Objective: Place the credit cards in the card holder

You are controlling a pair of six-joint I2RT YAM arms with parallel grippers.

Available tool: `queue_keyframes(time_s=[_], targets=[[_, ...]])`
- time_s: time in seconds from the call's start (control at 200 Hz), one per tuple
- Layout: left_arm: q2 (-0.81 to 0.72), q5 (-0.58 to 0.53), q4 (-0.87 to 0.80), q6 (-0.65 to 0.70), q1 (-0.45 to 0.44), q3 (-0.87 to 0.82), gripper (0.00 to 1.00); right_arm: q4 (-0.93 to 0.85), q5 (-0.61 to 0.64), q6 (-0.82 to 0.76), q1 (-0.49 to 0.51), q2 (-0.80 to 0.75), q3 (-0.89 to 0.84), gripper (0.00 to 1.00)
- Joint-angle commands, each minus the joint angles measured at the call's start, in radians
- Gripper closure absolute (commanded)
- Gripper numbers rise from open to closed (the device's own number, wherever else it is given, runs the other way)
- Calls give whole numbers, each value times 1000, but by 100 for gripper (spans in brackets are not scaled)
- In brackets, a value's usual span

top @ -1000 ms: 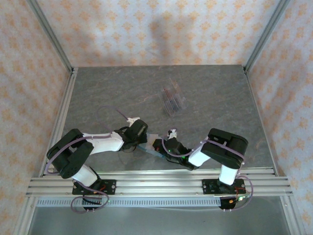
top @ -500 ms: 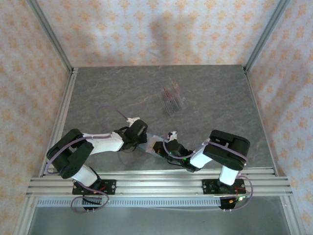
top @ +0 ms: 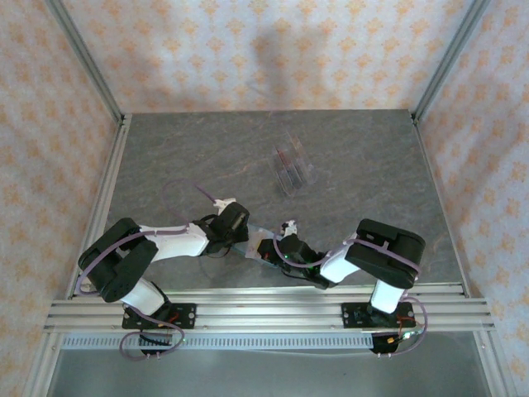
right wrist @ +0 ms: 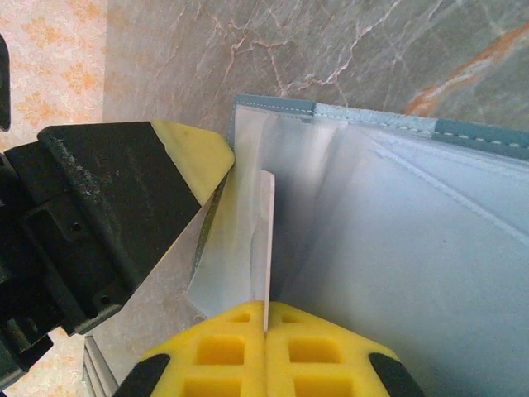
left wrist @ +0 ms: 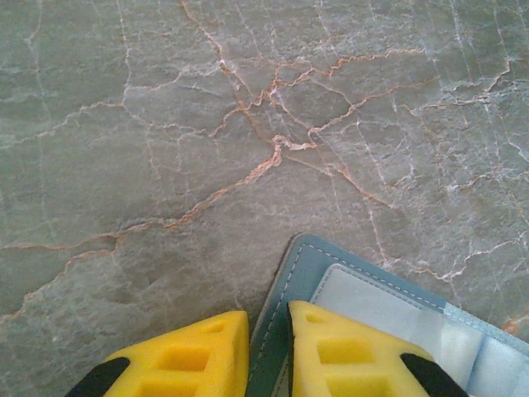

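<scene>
Right gripper (right wrist: 266, 318), at the near middle of the table (top: 165, 165), is pinched fully closed on one credit card (right wrist: 266, 240), seen edge-on, its far end against the clear pockets of the card holder (right wrist: 397, 248). Just to its left, the left gripper (left wrist: 269, 331) nips the holder's teal cover through a narrow gap, steadying it. I judge the card is not yet seated. Farther off, mid-table, a clear case (top: 291, 169) seems to hold more cards, so most of the job is left.
</scene>
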Motion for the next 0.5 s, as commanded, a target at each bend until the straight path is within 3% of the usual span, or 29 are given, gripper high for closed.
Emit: queue_keyframes(time_s=[0.0,0.495], targets=[[97,183,-174,-24,-44,-83,80,-129,9,-59,-10,23,-2,100],[97,180,-188,-27,-45,-82,80,-184,83,-82,-17,18,4,100]])
